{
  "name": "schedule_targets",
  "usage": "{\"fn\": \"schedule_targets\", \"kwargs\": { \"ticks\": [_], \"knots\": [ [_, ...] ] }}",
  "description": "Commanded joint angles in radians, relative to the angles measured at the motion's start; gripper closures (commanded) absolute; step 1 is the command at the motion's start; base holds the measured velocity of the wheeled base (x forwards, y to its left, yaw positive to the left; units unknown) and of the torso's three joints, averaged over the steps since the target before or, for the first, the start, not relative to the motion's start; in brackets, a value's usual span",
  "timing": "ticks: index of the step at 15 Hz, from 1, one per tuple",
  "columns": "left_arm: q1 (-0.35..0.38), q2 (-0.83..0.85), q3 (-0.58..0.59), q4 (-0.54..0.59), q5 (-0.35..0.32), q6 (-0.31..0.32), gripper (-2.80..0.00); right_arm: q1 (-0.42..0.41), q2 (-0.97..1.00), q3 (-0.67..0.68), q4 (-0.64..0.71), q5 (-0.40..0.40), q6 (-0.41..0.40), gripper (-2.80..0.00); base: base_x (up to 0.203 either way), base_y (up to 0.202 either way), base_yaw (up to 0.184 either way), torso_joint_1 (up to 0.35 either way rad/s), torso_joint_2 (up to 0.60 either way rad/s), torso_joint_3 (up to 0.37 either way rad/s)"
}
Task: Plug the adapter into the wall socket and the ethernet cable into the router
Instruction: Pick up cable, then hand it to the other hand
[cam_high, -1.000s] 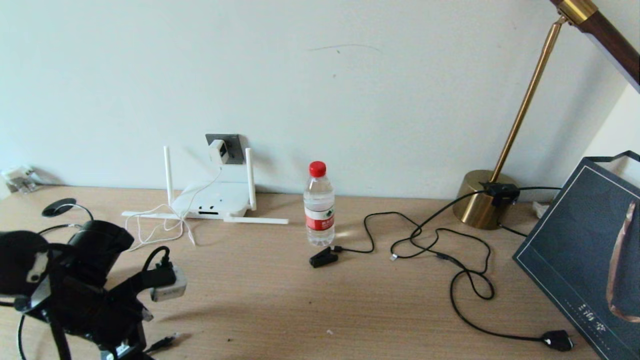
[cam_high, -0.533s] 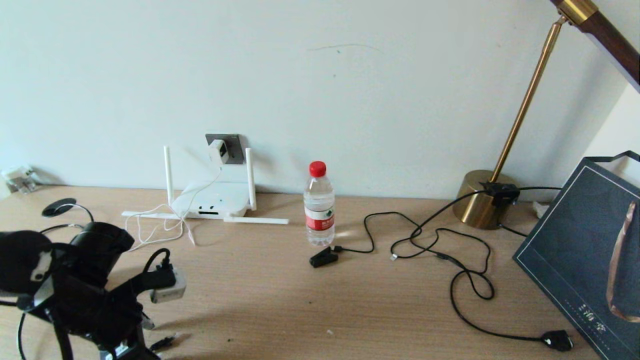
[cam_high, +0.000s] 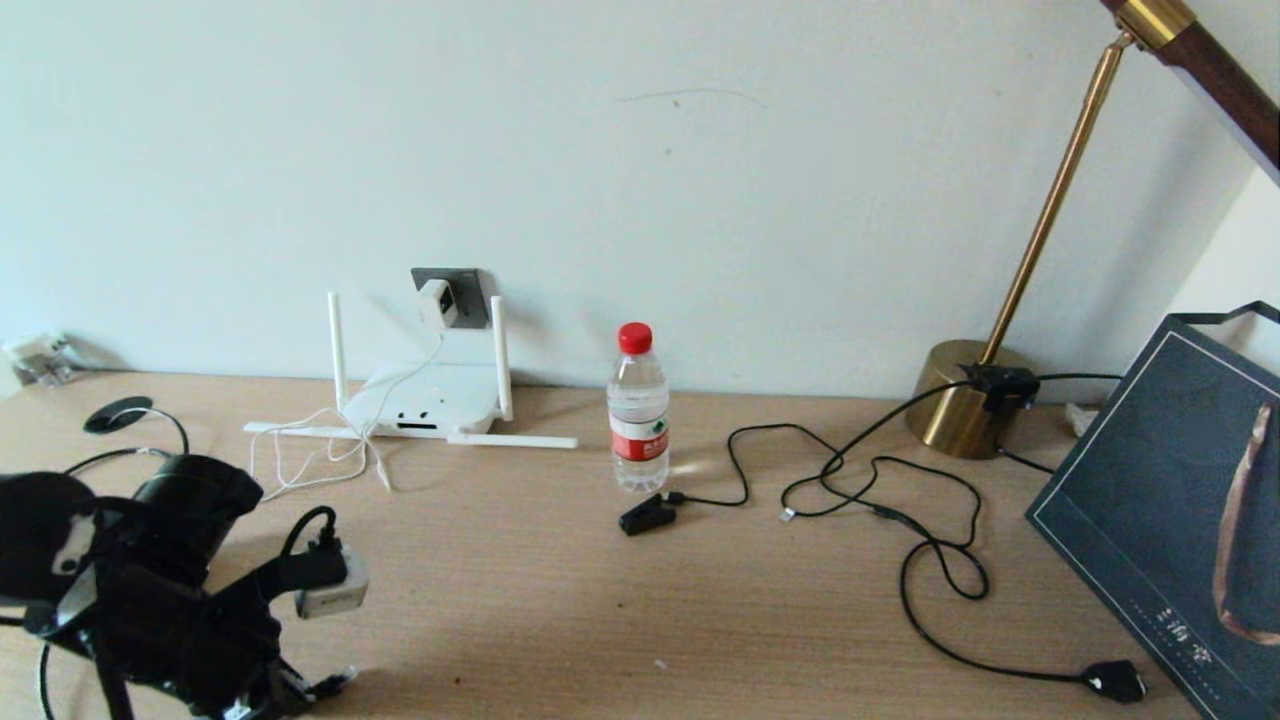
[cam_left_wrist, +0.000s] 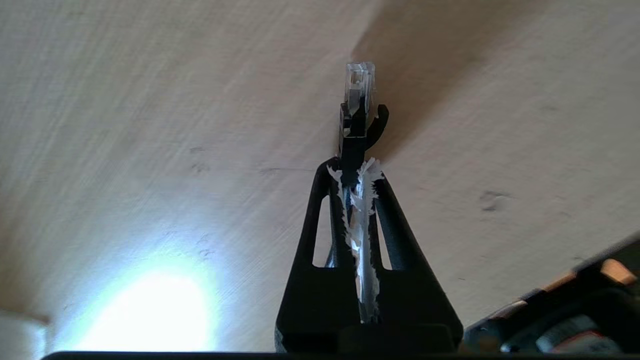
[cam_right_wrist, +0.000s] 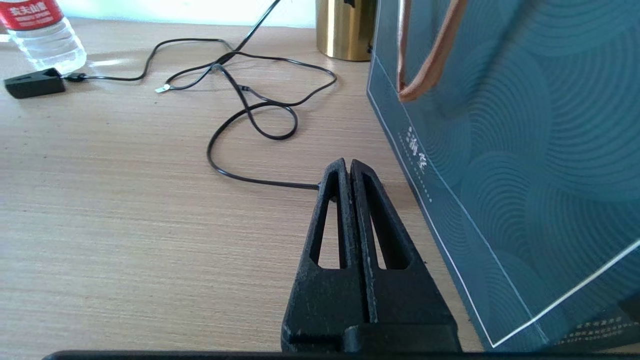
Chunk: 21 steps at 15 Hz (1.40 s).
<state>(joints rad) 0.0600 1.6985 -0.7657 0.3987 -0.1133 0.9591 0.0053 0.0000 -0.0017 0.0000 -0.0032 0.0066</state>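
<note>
Left wrist view shows my left gripper (cam_left_wrist: 356, 172) pinched tight on the ethernet cable (cam_left_wrist: 353, 127), just behind its clear connector, which sticks out beyond the fingertips over the wooden desk (cam_left_wrist: 150, 125). A second ago those jaws stood wide and the plug lay loose at the near edge of the desk; now they have closed on it, so I judge the pick-up done and the carry to the router the next step. The connector looks slim and transparent, with a black boot and a curved latch guard to one side; the white padding on the fingers (cam_left_wrist: 369, 175) is frayed around it. From the head view the left gripper (cam_high: 300, 690) sits low at the desk's near left corner, the plug tip peeking out beside it. The router (cam_high: 425, 400) lies well away against the wall, flat and white, two antennas upright and two laid flat, dark ports along its front edge. The adapter (cam_high: 436, 302) already sits in the wall socket (cam_high: 472, 290) just above, its thin white cord trailing down to the desk. My right gripper (cam_right_wrist: 350, 172) rests fully closed and empty beside a dark blue bag (cam_right_wrist: 500, 150).
</note>
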Motion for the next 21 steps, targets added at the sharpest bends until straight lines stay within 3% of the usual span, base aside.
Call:
{"fn": "schedule_targets", "kwargs": {
  "ticks": [1,4,5,7,8,10,12,18,21],
  "knots": [
    [-0.005,-0.076,0.002,0.000,-0.051,0.003,0.00,0.001,0.002,0.000,0.001,0.000,0.000,0.00,0.000,0.000,0.000,0.000,0.00,0.000],
    [-0.047,-0.272,-0.035,-0.001,-0.235,-0.004,0.00,-0.001,0.002,0.000,0.000,0.000,0.001,0.00,0.000,0.000,0.000,0.000,0.00,0.000],
    [-0.096,-0.335,-0.056,-0.002,-0.274,-0.014,0.00,0.000,0.002,0.000,0.001,0.000,0.001,0.00,0.000,0.000,0.000,0.000,0.00,0.000],
    [-0.282,-0.445,-0.099,-0.003,-0.301,-0.073,0.00,0.001,0.002,0.000,0.002,0.000,0.001,0.00,0.000,0.000,0.000,0.000,0.00,0.000],
    [-0.379,-0.489,-0.125,-0.004,-0.277,-0.104,0.00,-0.001,0.002,-0.001,0.000,0.000,0.001,0.00,0.000,0.000,0.000,0.000,0.00,0.000],
    [-0.557,-0.545,-0.163,-0.004,-0.168,-0.186,0.00,-0.001,0.002,0.000,0.000,0.000,0.001,0.00,0.000,0.000,0.000,0.000,0.00,0.000],
    [-0.671,-0.581,-0.176,-0.003,-0.062,-0.316,0.00,0.001,0.002,0.000,0.000,0.000,0.001,0.00,0.000,0.000,0.000,0.000,0.00,0.000],
    [-0.678,-0.594,-0.143,-0.004,-0.049,-0.336,0.00,0.001,0.002,0.000,0.000,0.000,0.001,0.00,0.000,0.000,0.000,0.000,0.00,0.000],
    [-0.689,-0.586,-0.148,-0.006,-0.061,-0.416,0.00,0.000,0.002,-0.001,0.000,0.000,0.000,0.00,0.000,0.000,0.000,0.000,0.00,0.000]
  ]
}}
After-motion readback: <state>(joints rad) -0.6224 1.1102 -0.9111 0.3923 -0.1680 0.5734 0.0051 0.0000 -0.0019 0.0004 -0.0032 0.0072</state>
